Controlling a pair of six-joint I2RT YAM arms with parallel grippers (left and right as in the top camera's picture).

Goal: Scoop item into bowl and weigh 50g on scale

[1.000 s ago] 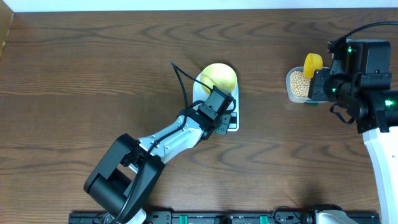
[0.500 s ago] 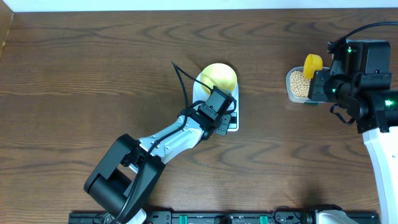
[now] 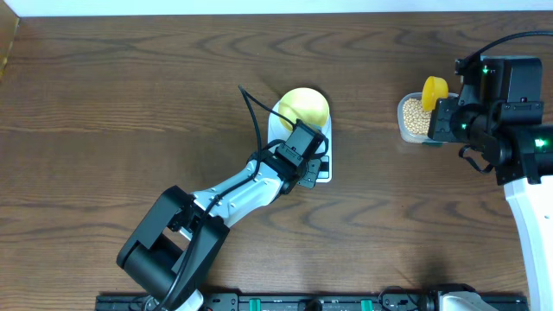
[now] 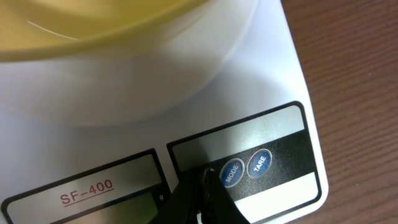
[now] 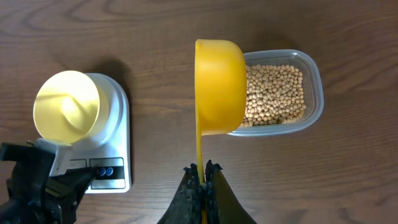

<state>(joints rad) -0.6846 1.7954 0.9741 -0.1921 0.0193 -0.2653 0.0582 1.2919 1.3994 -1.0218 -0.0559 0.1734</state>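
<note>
While your pinched-tight left hand (image 4: 204, 179) pokes the scale (image 4: 280, 81) at six o'clock, it could press both buttons (image 4: 230, 172); your right hand (image 5: 202, 169) holds the scoop (image 5: 219, 81).

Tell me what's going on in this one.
The left tool, shut, has its tip at the MODE button on the white scale. The pale yellow bowl sits on that scale, with no beans visible in it. The right tool is shut on the handle of the yellow scoop, held at one end of the clear tub of beans. Nothing looks scooped across yet.
</note>
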